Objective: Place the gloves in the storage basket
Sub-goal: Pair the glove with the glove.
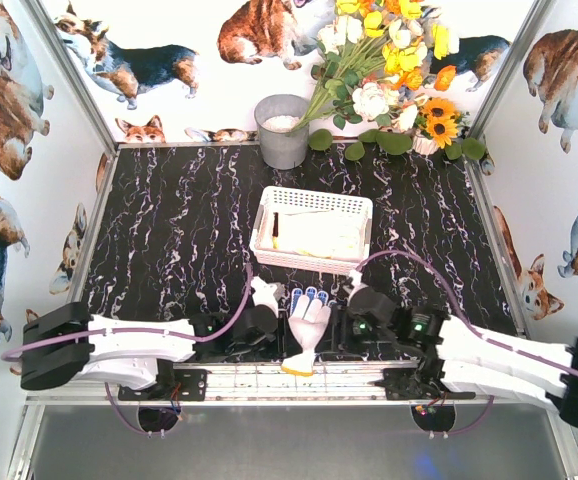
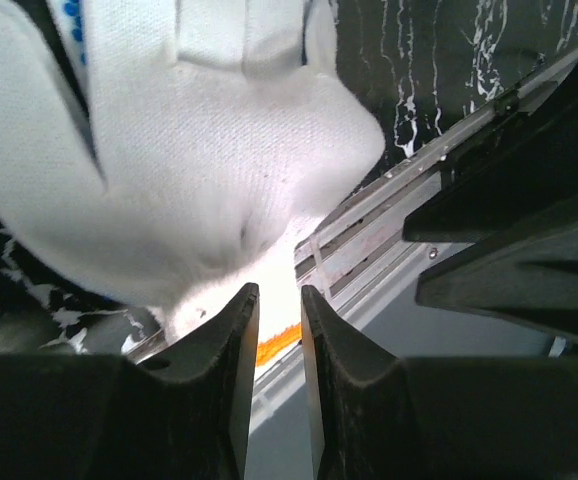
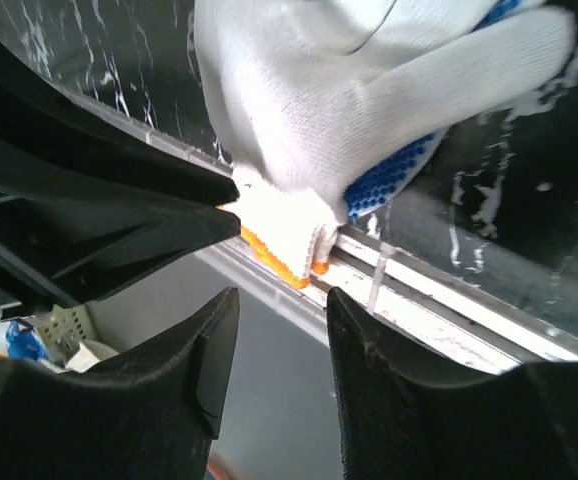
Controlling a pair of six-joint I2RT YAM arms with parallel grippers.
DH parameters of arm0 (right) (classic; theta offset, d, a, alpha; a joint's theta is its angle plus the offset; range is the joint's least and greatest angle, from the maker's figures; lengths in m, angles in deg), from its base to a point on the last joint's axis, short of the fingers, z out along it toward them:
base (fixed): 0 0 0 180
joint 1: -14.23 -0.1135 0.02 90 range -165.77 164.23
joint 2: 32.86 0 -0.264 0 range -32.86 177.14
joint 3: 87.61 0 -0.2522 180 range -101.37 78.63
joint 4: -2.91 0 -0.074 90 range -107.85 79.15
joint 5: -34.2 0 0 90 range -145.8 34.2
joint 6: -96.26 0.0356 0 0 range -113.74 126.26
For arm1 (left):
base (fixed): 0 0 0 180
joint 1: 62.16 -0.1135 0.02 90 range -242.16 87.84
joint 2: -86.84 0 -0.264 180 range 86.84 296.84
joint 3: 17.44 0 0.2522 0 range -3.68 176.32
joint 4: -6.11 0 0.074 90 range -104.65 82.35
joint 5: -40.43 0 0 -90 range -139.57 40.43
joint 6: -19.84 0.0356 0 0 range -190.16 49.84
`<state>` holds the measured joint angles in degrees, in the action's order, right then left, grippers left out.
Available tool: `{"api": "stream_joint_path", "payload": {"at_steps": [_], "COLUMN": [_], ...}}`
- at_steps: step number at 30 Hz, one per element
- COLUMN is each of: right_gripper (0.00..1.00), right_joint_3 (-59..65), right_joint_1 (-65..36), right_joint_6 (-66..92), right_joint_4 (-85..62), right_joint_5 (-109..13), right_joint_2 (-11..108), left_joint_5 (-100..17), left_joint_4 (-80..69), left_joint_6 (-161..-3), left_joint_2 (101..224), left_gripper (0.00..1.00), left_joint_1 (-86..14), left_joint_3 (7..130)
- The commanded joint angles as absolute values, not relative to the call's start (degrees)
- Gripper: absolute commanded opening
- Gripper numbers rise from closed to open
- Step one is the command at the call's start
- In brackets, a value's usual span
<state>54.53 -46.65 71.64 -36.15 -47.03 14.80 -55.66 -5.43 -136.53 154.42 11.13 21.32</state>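
Observation:
A cream-white glove with blue dots and an orange cuff edge lies at the table's near edge, its cuff over the metal rail. It fills the left wrist view and the right wrist view. My left gripper is just left of it. Its jaws stand a narrow gap apart with nothing between them, and the cuff shows beyond the tips. My right gripper is just right of the glove, open and empty. The white lattice storage basket stands mid-table with cream gloves inside.
A grey metal bucket stands at the back, with a bunch of flowers to its right. The metal rail runs along the near edge of the black marble table. Corgi-print walls close in both sides.

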Motion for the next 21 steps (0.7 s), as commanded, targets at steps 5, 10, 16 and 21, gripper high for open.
{"api": "stream_joint_path", "payload": {"at_steps": [5, 10, 16, 21], "right_gripper": [0.42, 0.39, 0.38, 0.40], "right_joint_3": [47.9, 41.5, 38.9, 38.5], "right_joint_1": [-35.7, -33.9, -33.9, -33.9], "right_joint_6": [59.7, 53.1, 48.5, 46.0], "right_joint_4": [-41.5, -38.0, -31.8, -28.9], "right_joint_5": [-50.0, -51.4, -54.8, -55.6], "right_joint_2": [14.0, 26.6, 35.8, 39.0], "left_joint_5": [-52.7, -51.5, -49.5, -48.6], "left_joint_4": [2.4, 2.8, 2.4, 1.2], "left_joint_6": [-134.0, -135.6, -138.2, -137.8], "left_joint_2": [161.5, 163.4, 164.6, 164.5], "left_gripper": [0.16, 0.15, 0.12, 0.12], "left_joint_1": [11.4, 11.4, 11.4, 11.5], "left_joint_3": [23.3, 21.7, 18.2, 17.0]}}
